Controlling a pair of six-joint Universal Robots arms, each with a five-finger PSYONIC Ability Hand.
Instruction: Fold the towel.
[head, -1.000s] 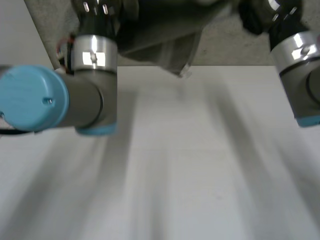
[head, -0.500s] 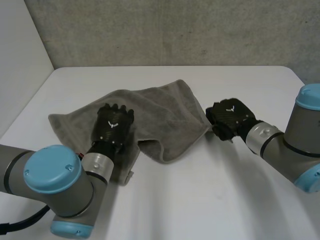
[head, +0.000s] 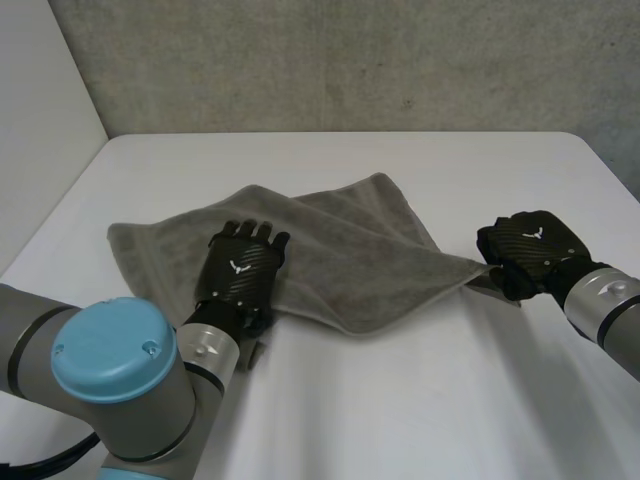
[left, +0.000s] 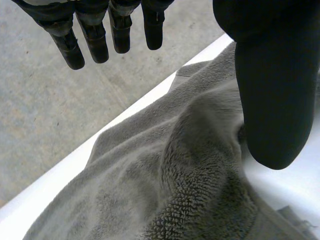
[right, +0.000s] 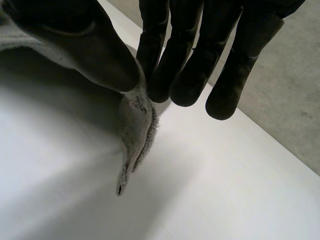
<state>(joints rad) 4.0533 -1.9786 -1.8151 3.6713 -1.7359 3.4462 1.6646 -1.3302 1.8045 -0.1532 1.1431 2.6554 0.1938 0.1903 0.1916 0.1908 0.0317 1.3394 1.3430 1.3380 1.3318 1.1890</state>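
Well, the grey towel (head: 350, 260) lies in the middle of the frame on the white counter (head: 400, 410). It is bumpy and not flat yet, and it is not folded. The left hand (head: 240, 275) hovers open above the towel, near its edge at the lower left of the frame. In the left wrist view its fingers (left: 95, 40) are straight and spread, and the thumb (left: 272, 90) sticks out to the side, so this hand grabs nothing. The cloth (left: 165, 190) rises in soft bumps under the palm. The right hand (head: 535, 245) is at the right side of the frame. It pinches one corner (right: 134, 135) of the towel between its thumb (right: 75, 40) and its fingers (right: 185, 60), and the tip of the corner hangs down below them. The towel runs out to a point toward this hand. I think the step now is getting ready for the first fold, with one hand open above the towel and one hand holding a corner. Next, the left hand likely has to grasp the near left corner of the towel, while the right hand keeps its corner about where it is. The pinch has to stay tight, and the left hand has to get hold of its corner too.
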